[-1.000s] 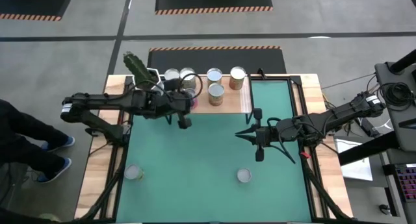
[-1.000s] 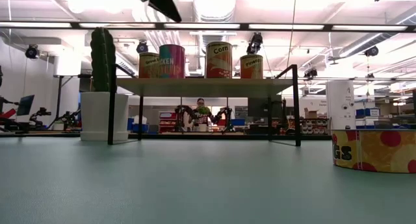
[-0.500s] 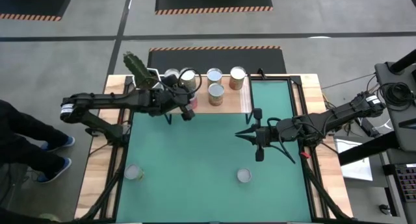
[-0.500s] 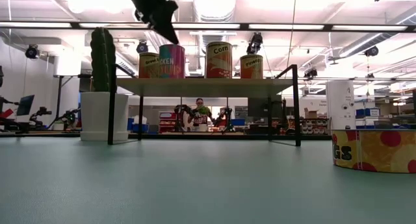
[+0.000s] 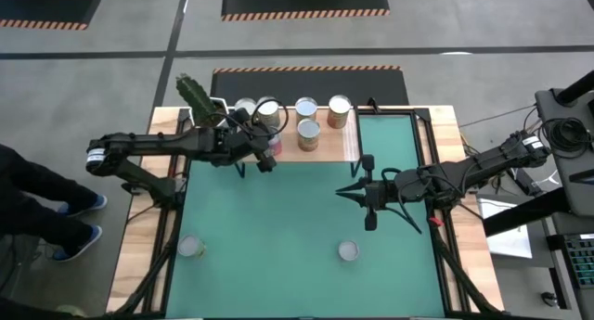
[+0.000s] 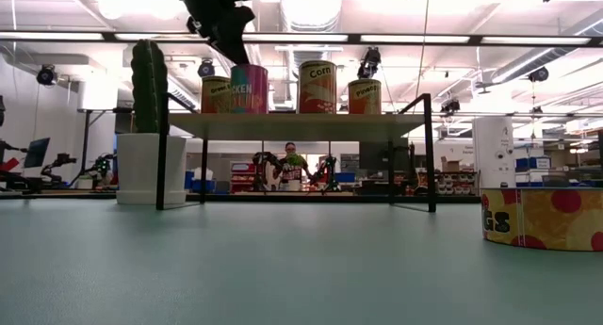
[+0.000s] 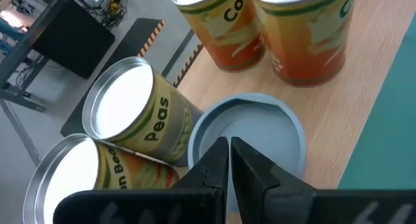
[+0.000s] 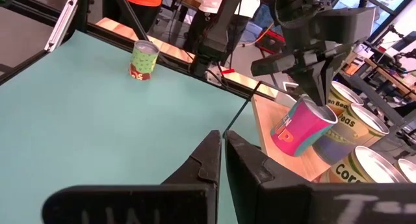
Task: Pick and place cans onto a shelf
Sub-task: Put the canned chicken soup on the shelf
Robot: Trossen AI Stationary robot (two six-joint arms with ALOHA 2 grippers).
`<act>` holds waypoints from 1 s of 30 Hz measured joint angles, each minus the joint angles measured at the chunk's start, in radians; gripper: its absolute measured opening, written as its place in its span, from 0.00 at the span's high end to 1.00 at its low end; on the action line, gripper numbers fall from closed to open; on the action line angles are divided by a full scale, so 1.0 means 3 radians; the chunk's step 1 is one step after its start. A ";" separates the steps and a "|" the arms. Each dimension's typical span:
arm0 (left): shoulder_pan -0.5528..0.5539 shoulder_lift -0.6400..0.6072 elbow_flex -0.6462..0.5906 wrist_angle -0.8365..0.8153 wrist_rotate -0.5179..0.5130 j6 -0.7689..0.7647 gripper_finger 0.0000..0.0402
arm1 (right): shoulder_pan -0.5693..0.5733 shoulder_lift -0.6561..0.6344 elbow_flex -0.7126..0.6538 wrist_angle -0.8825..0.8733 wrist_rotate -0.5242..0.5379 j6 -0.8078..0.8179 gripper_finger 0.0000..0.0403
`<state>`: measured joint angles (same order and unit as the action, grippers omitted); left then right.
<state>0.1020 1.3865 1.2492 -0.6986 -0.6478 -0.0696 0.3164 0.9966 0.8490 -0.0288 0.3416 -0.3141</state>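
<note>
Several cans stand upright on the light-wood shelf (image 5: 334,146) at the table's far edge, among them a Corn can (image 6: 317,87) and a Peas can (image 7: 140,120). The pink can (image 8: 300,130) stands at the shelf's near edge. My left gripper (image 8: 316,94) is shut and slants down over its silver top (image 7: 266,130). My right gripper (image 5: 345,192) hangs shut above the mat's right middle, holding nothing. Two more cans stand on the mat near the front edge, one on the left (image 5: 192,246) and one in the middle (image 5: 348,251). My left gripper has its shut fingertips (image 7: 227,156) right at the pink can's top, coming from above at a slant. Whether they touch the lid I cannot tell. The can stands upright on the shelf.
A cactus in a white pot (image 6: 149,127) stands at the shelf's left end. Black frame rails (image 5: 422,144) run along the mat's sides. A person's legs (image 5: 37,199) show past the table's left side. Open green mat (image 5: 278,218) lies between the arms.
My left gripper has moved toward the table's far edge and come down over the shelf, ending just above the pink can's top. The cans have kept their places.
</note>
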 joint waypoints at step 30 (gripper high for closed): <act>0.0000 -0.0003 0.0093 -0.0302 -0.0071 -0.0336 1.00 | 0.0000 0.0000 0.0000 -0.0001 0.0000 0.0001 0.97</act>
<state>0.1020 1.3857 1.2770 -0.7893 -0.6689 -0.1703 0.3163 0.9966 0.8490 -0.0292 0.3416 -0.3140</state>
